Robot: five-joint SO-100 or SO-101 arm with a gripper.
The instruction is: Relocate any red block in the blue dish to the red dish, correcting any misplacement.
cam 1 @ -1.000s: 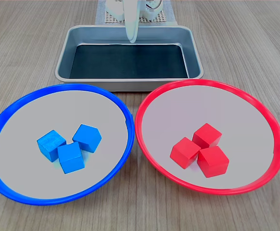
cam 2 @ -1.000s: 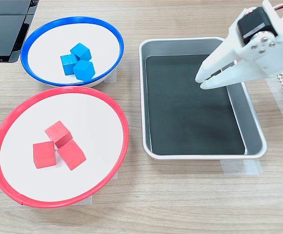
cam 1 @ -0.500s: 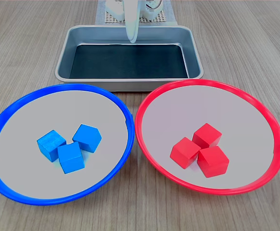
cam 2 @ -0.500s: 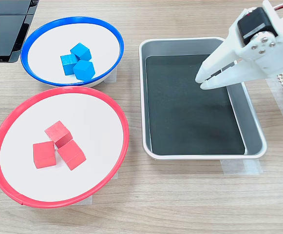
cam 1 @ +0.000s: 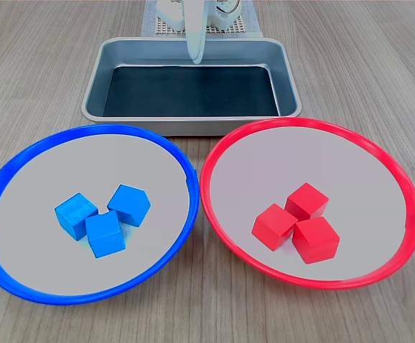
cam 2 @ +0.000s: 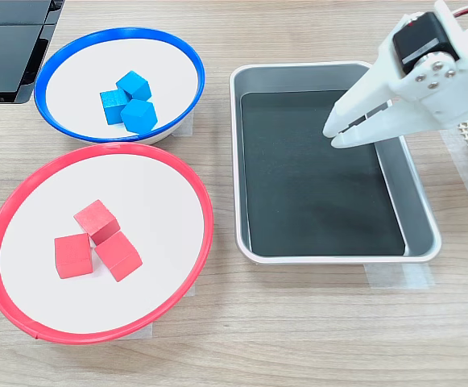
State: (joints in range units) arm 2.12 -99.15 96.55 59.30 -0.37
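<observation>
Two round dishes sit side by side at the near edge of the wooden bench (cam 1: pixel 43 64) in the first exterior view. The blue dish (cam 1: pixel 21 166) is on the first exterior view's left. It has three blue cubes (cam 1: pixel 103 214) inside, bunched up and touching, a bit nearer than the middle. There is no red block in the blue dish.

The red dish (cam 1: pixel 378 153) is on the first exterior view's right, and its rim almost touches the blue one. Three red cubes (cam 1: pixel 298 221) sit in it, all bunched together and touching. So every red block is in the red dish. In the second exterior view you can see the same thing: the red cubes (cam 2: pixel 95 240) in the red dish (cam 2: pixel 197 201) and the blue cubes (cam 2: pixel 127 101) in the blue dish (cam 2: pixel 189 60).

Behind the dishes is a metal tray (cam 1: pixel 96 75) with a dark bottom. Nothing lies in it.

Farthest back is the white robot arm. Its pincer (cam 2: pixel 336 133) hangs over the far part of the tray, up in the air. Its two fingers are nearly together with just a thin gap, and they hold nothing.

A dark flat thing (cam 2: pixel 8 48) lies at the top corner on the second exterior view's left. I cannot see any words or labels anywhere.
</observation>
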